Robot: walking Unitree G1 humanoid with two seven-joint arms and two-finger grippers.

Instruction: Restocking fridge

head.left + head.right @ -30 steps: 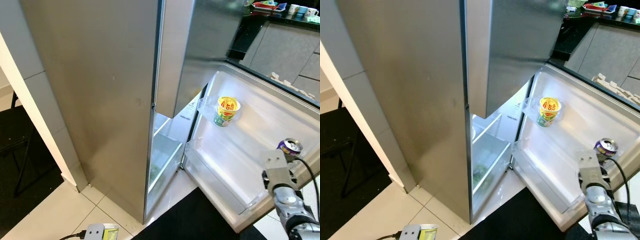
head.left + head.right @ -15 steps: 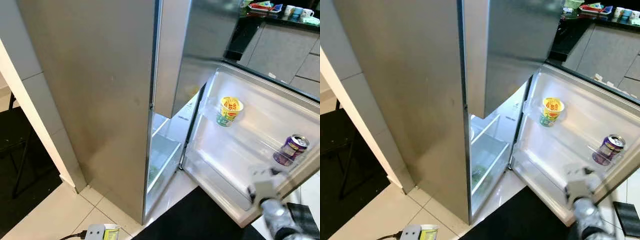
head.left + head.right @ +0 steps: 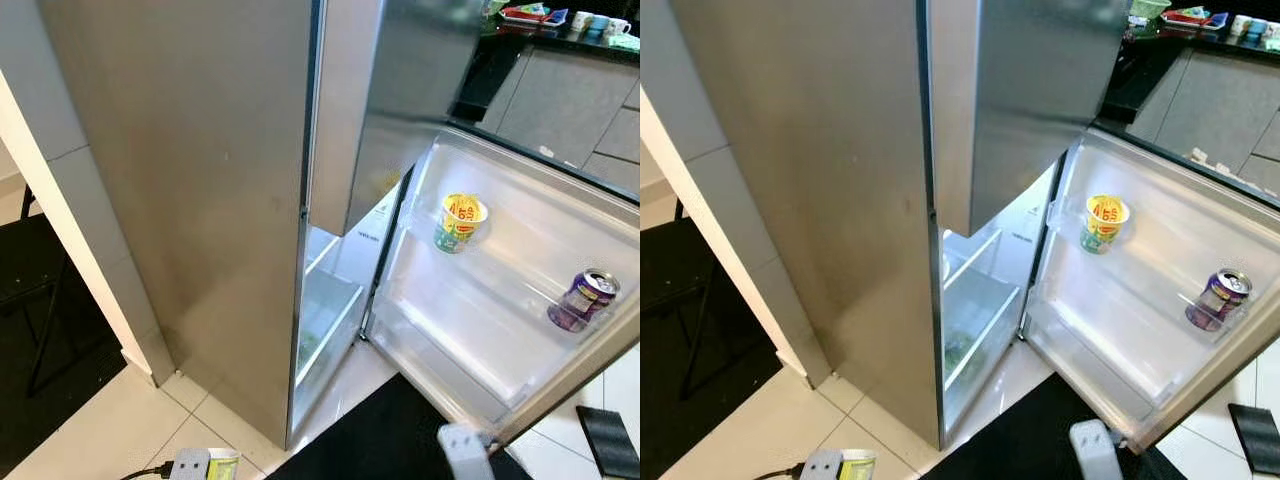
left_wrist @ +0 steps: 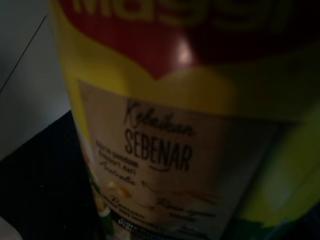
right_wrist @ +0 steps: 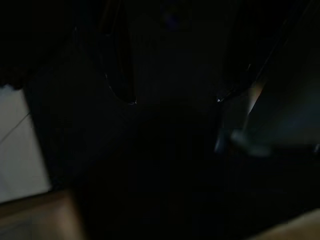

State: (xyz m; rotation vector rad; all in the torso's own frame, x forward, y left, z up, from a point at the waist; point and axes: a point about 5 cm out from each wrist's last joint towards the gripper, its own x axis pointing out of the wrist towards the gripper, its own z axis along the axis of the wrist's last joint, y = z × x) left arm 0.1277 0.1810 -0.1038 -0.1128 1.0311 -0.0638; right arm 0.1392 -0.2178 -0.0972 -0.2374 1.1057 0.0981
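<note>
Kitchen, pale tiled floor [image 3: 90,430] with a black mat [image 3: 1020,440] in front of a steel fridge [image 3: 200,200]. One lower fridge door [image 3: 1160,270] hangs open, its white inner side facing me. Dark counter [image 3: 1200,30] at the far right with cups and a tray on it.

Count: two yellow noodle cups, one purple can.

Far left, low: left gripper [image 3: 195,466] at the frame edge, holding one noodle cup [image 3: 222,465]. In the left wrist view that cup [image 4: 190,125] sits right up against the camera, between the fingers, yellow and red label reading "SEBENAR". Fingers themselves can't be made out there, but the cup is held in the gripper.

Second noodle cup [image 3: 458,222] stands on the upper door shelf [image 3: 420,212], well apart from both grippers.

Purple can [image 3: 1218,298] stands tilted in the door rack further right, up and away from the right arm.

Right arm's wrist [image 3: 1092,452] is low over the mat, below the door edge. Right wrist view is very dark; two finger [image 5: 120,75] outlines show faintly with a gap between them, nothing held.
</note>
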